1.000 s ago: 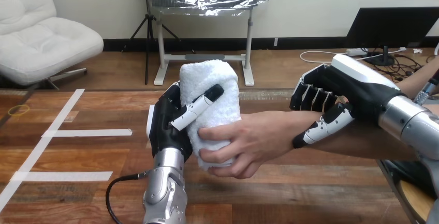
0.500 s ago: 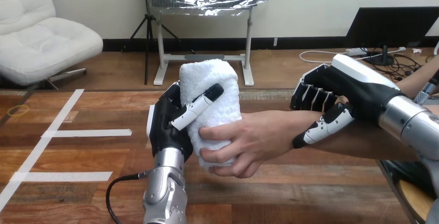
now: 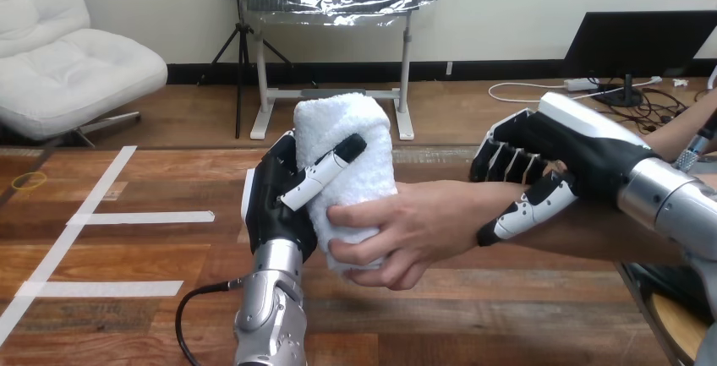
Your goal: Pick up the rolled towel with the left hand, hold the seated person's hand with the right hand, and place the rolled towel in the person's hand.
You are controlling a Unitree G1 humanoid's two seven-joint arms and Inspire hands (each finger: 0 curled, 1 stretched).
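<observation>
Centrally above the wooden table (image 3: 127, 248), the white rolled towel (image 3: 347, 142) stands upright in the left hand (image 3: 275, 205), whose fingers and thumb are wrapped round its 9 o'clock side. The person's hand (image 3: 406, 231), reaching in from 3 o'clock, grips the towel's lower end, so both hands are on it. At 3 o'clock from the towel, the right hand (image 3: 558, 150) clasps the person's wrist (image 3: 495, 201), fingers behind and thumb over the front.
</observation>
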